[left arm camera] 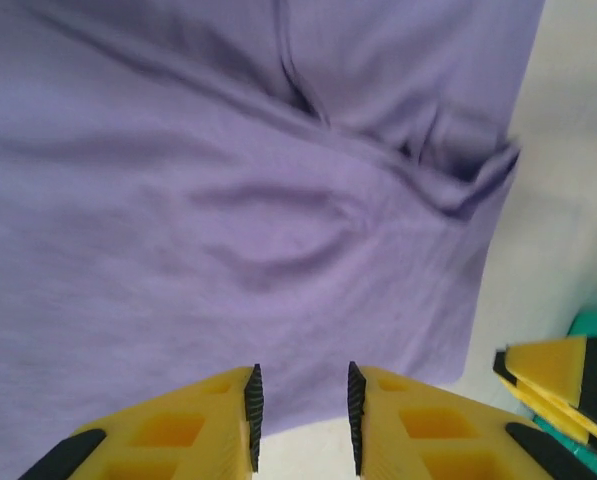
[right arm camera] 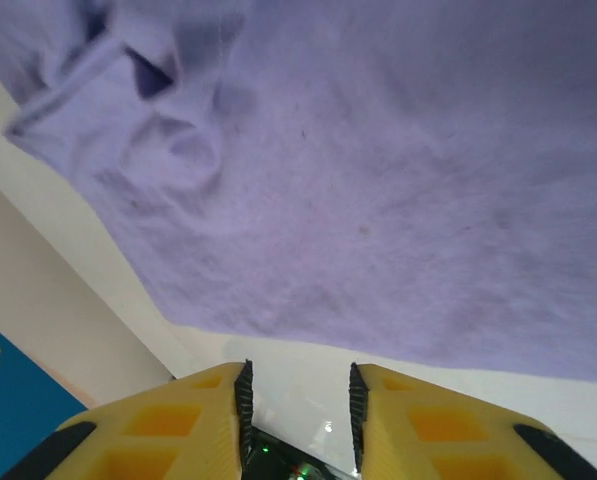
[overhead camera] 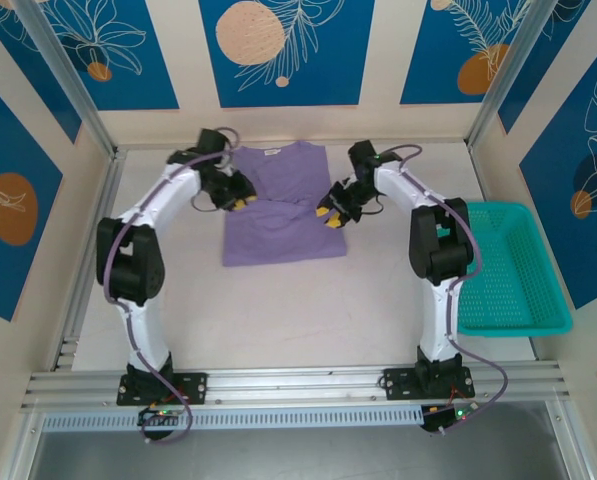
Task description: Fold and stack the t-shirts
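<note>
A lavender-purple t-shirt (overhead camera: 283, 215) lies flat on the white table at the back middle, its sleeves folded in over the body and its collar toward the far wall. My left gripper (overhead camera: 241, 203) hovers at the shirt's left edge, jaws open with nothing between them (left arm camera: 301, 415); purple cloth (left arm camera: 228, 200) lies spread below it. My right gripper (overhead camera: 330, 214) hangs at the shirt's right edge, open and empty (right arm camera: 298, 415), above the cloth's border (right arm camera: 378, 180) and bare table.
A teal mesh basket (overhead camera: 506, 268) stands at the right side of the table. Metal frame posts and blue patterned wall panels enclose the back and sides. Bare white tabletop (overhead camera: 288, 320) stretches between the shirt and the arm bases.
</note>
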`<act>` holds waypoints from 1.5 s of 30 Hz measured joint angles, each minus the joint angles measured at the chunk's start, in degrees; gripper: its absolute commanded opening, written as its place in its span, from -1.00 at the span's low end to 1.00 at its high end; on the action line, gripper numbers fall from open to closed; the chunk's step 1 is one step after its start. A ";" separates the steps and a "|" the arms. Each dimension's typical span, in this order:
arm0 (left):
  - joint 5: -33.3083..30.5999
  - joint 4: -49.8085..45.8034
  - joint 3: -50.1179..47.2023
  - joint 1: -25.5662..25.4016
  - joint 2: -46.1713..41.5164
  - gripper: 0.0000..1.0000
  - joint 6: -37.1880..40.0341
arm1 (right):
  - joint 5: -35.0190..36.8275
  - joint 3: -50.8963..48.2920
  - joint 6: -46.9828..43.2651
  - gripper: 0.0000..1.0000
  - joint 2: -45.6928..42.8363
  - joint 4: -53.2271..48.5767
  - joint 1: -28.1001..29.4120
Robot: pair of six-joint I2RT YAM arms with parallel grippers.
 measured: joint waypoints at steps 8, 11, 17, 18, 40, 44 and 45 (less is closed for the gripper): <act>-3.21 0.94 -17.11 0.50 2.27 -0.40 2.08 | 0.09 -9.38 -0.04 -0.37 3.30 3.98 0.00; -3.39 2.69 -20.79 1.33 -0.74 -0.34 2.16 | -0.63 -12.76 -0.26 -0.36 1.36 6.08 0.00; -4.15 3.21 -29.83 1.38 -7.10 -0.29 3.54 | -1.29 -23.52 -1.42 -0.32 -5.18 8.13 1.16; -4.13 3.28 -31.45 1.44 -8.35 -0.26 3.58 | -1.51 -25.40 -1.64 -0.29 -6.29 8.39 1.51; 7.89 0.44 -49.44 13.18 -25.70 0.21 -0.83 | 1.49 -47.82 -2.64 0.23 -25.79 13.00 3.15; 11.89 3.48 -50.12 13.18 -22.01 0.13 -1.09 | 0.90 -47.60 -2.62 0.16 -24.24 13.20 3.06; 12.28 4.00 -50.12 13.18 -21.66 0.10 -0.96 | 0.85 -47.52 -2.67 0.13 -24.00 13.20 3.08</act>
